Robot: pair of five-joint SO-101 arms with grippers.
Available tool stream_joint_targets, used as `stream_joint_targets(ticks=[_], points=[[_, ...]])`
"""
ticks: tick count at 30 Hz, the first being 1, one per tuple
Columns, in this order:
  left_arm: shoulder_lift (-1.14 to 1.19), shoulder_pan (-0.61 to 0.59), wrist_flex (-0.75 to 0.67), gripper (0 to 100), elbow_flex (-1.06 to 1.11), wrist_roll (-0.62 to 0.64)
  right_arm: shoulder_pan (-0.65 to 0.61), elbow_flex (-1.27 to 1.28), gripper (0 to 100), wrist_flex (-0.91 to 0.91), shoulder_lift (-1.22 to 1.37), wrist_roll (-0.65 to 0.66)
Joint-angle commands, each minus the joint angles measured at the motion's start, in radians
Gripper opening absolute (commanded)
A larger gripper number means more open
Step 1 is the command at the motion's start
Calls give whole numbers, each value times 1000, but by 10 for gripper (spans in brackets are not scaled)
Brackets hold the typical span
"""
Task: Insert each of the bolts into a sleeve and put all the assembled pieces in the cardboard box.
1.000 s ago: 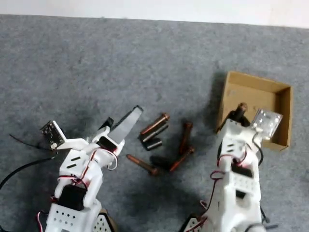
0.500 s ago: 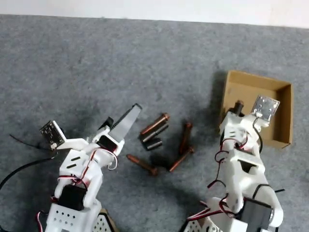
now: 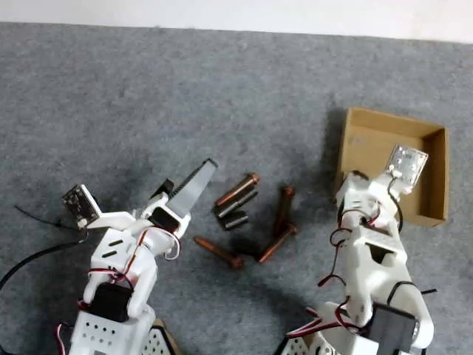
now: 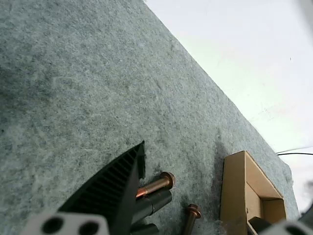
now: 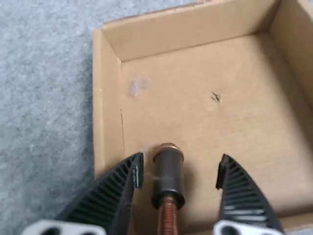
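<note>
My right gripper (image 5: 181,164) hangs open over the near end of the cardboard box (image 5: 205,88). An assembled piece (image 5: 167,171), a copper bolt in a dark sleeve, lies on the box floor between its fingers. From above, this gripper (image 3: 358,179) sits at the near left corner of the box (image 3: 392,140). My left gripper (image 3: 205,170) is open and empty, pointing at bare felt left of the loose parts. A copper bolt (image 3: 238,188) and two dark sleeves (image 3: 238,201) lie just right of its tip. The same bolt (image 4: 155,185) appears beside the left finger (image 4: 117,188).
Three more copper bolts (image 3: 284,207) (image 3: 277,242) (image 3: 218,251) lie scattered on the grey felt between the arms. The box (image 4: 234,191) stands to the right of them. A black cable (image 3: 29,259) runs along the left edge.
The right arm moved forward over the box and lowered the assembled piece it held upright; the piece now lies in the box with the jaws apart. The left arm stayed still.
</note>
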Motion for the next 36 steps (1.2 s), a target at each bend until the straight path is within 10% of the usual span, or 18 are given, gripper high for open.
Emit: stream_joint_targets(ticks=[1,20,36], points=[[-7,-5,-23,496,19,-6,2,-39,221,4,-27,0],[-8,-47,-29,496,10,-2,-498,302,221,576,-964,186],[-8,-199,-124,496,12,87,-880,374,221,806,-1029,399]])
